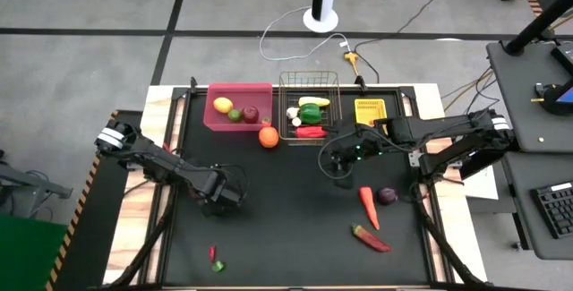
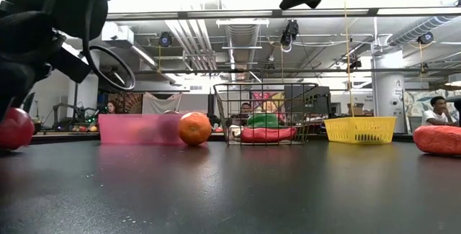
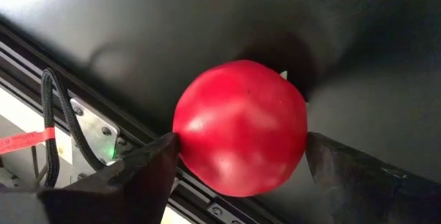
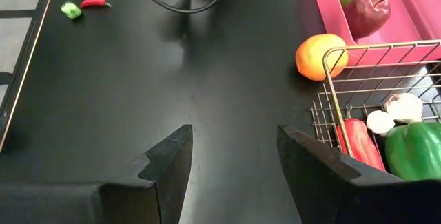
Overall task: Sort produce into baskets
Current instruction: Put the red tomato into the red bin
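Tomato [image 3: 240, 127], red, round and glossy, sits between the left gripper [image 3: 238, 165]'s wide fingers, toward seven o'clock on the table [image 1: 286, 228]. It looks light, hard and slippery, so I'd pinch its widest middle. Right gripper [image 4: 234, 155] hangs half-open and empty.

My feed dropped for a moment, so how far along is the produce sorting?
Partly done. The pink bin holds fruit and the wire basket holds vegetables. In hand: the left gripper brackets a red tomato, fingers either side. The right gripper hovers open, empty. Left: the orange, carrot, purple onion, large red chilli and small pieces.
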`<move>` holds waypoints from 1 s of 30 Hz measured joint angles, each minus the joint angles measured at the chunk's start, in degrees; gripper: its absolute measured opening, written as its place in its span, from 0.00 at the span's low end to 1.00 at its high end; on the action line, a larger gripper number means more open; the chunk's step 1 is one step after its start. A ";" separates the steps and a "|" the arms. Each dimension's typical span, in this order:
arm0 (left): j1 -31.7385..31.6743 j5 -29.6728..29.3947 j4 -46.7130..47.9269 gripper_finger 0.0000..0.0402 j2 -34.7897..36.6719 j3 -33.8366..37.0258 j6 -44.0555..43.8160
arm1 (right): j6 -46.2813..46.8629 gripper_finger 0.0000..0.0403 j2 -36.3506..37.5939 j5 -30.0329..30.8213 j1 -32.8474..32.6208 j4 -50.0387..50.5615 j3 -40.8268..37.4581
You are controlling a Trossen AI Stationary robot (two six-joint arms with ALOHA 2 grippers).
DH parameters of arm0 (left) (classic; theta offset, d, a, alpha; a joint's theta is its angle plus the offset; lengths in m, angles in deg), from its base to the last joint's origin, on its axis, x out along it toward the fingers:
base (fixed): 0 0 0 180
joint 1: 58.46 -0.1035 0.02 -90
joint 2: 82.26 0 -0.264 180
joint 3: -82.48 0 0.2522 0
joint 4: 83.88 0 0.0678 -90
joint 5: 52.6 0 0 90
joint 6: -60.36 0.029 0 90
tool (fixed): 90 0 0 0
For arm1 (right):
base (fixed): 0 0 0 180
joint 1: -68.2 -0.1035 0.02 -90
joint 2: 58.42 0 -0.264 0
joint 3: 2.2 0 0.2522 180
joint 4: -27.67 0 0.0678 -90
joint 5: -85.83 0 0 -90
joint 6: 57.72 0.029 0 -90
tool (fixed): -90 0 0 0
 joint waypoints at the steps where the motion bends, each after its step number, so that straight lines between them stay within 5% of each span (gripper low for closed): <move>1: 0.00 0.00 -0.04 0.74 0.00 0.09 -0.12 | -0.02 0.50 0.00 0.00 0.00 -0.20 0.00; 22: 0.02 -0.43 -0.22 0.62 -0.02 -0.15 -0.36 | -0.54 0.50 0.00 -0.02 0.01 -0.52 -0.19; 30: 0.97 -6.23 -3.80 0.62 2.22 -7.27 3.45 | -0.89 0.50 0.00 -0.04 -0.10 -0.64 -1.18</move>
